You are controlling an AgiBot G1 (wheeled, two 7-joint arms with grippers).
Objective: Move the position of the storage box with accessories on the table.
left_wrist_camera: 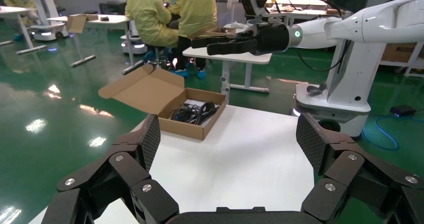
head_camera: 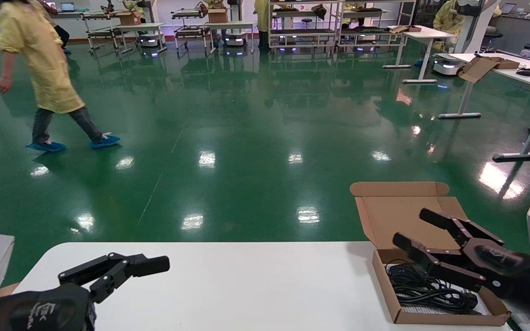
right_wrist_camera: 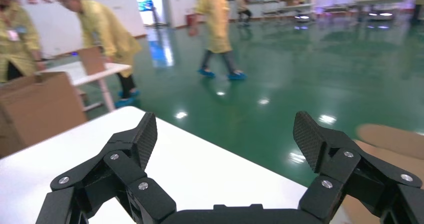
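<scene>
Storage box (head_camera: 435, 276) (lid open) on white table (head_camera: 246, 285) | right gripper (head_camera: 414, 230) spread above | left gripper (head_camera: 118, 266) spread | green floor (head_camera: 246, 138)

The storage box (head_camera: 440, 294), a shallow brown corrugated-cardboard mailer, sat at the far right corner of the white table (head_camera: 246, 285), close to its far edge. Its hinged flap lid (head_camera: 403, 211) stood open, leaning back past the table's edge over the green floor. Inside lay the accessories (head_camera: 426, 289): a tangle of black coiled cable over a white printed sheet (a strip showed along the near wall).
</scene>
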